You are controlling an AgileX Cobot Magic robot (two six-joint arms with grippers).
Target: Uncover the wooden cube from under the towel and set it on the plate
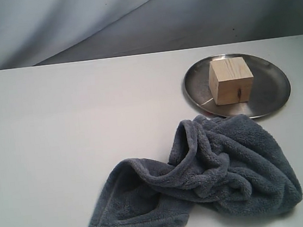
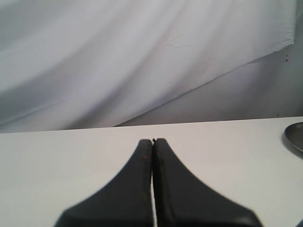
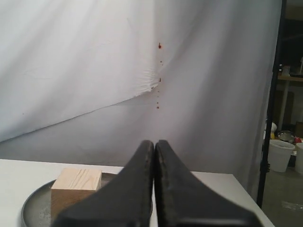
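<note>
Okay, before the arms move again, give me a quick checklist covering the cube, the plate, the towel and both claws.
1. The wooden cube is uncovered: ok, fully in view.
2. It sits on the plate, inside the rim: ok.
3. The towel is off the cube: ok, crumpled on the table beside the plate.
4. The towel is clear of the plate's rim: cannot tell, a fold reaches the near edge.
5. The left claw is shut and empty: ok.
6. The right claw is shut and empty: ok.
</note>
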